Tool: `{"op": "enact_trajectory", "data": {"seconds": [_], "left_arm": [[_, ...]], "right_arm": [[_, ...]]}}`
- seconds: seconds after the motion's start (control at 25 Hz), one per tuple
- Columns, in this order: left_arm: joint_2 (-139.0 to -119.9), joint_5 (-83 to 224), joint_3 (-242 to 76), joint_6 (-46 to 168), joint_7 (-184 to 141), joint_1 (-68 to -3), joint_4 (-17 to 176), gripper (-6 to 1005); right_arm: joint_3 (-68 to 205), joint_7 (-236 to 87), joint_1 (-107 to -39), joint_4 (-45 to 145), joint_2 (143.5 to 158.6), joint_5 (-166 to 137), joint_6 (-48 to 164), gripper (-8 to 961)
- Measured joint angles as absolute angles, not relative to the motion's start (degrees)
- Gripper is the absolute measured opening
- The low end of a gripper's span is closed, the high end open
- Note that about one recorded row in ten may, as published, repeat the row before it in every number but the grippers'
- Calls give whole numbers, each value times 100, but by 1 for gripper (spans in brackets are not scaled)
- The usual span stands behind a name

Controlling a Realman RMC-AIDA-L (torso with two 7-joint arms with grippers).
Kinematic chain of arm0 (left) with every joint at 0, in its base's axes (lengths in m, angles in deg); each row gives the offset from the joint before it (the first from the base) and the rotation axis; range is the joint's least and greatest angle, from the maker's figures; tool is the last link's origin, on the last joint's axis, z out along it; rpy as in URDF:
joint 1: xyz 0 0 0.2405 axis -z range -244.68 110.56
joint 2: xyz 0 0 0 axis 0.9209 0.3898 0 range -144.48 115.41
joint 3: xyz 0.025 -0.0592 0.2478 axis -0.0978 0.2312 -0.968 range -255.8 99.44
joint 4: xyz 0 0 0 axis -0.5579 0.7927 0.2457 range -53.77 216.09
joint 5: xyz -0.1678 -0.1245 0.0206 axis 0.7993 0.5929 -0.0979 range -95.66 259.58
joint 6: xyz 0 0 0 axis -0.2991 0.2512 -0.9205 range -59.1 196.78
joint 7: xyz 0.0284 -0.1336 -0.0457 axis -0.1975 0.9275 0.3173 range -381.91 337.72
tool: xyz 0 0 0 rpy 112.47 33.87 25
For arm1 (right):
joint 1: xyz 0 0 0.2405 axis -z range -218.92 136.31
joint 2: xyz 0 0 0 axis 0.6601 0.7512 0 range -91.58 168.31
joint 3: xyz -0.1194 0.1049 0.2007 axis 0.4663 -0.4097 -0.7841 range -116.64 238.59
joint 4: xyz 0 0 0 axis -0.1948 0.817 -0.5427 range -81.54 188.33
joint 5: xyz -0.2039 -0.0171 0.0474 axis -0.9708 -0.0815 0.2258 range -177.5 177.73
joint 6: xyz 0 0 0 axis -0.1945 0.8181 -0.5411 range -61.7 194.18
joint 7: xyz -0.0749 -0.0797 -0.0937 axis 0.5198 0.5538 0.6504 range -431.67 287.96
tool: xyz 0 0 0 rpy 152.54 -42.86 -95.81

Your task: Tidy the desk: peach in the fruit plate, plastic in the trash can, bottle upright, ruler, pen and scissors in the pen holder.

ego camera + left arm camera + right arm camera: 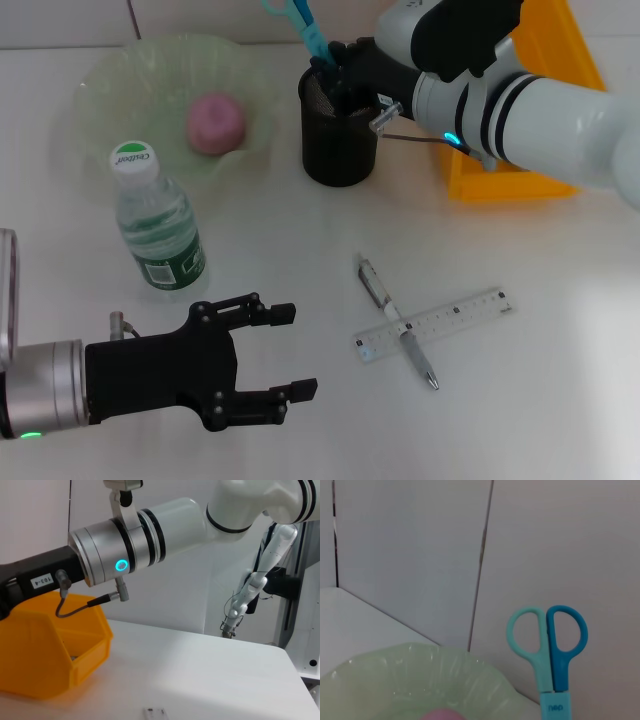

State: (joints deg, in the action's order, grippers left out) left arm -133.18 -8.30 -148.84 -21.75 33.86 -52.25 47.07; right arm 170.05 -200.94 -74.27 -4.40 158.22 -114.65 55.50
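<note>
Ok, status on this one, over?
Right end effector at pen holder, scissors standing in it. Left end effector open, idle, near edge. Pen lies across ruler on the desk.

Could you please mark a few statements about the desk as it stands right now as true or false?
1. The peach lies in the fruit plate. True.
2. The bottle lies on its side. False: it stands upright on the desk, cap up.
3. The scissors stick out of the pen holder, handles up. True.
4. The pen is already in the pen holder. False: it lies on the desk, across the ruler.
5. The left gripper grasps the bottle. False: it hovers open, near the bottle, holding nothing.
</note>
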Motion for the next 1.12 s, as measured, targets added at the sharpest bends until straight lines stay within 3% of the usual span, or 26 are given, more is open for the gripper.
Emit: {"op": "enact_trajectory", "data": {"seconds": [0.72, 0.8, 1.12], "left_arm": [[-13310, -830, -14885, -2190, 3393, -5243, 4698, 800], [-13309, -830, -14884, -2202, 3397, -5255, 4680, 800], [-13311, -830, -14862, -2253, 3400, -5259, 4659, 800]], "right_arm": [[16088, -20277, -6996, -1517, 15788, -11449, 3788, 270], [15710, -20464, -6834, -1940, 15784, -11462, 3155, 484], [13869, -21557, -6670, -3659, 15759, -11996, -127, 605]]}}
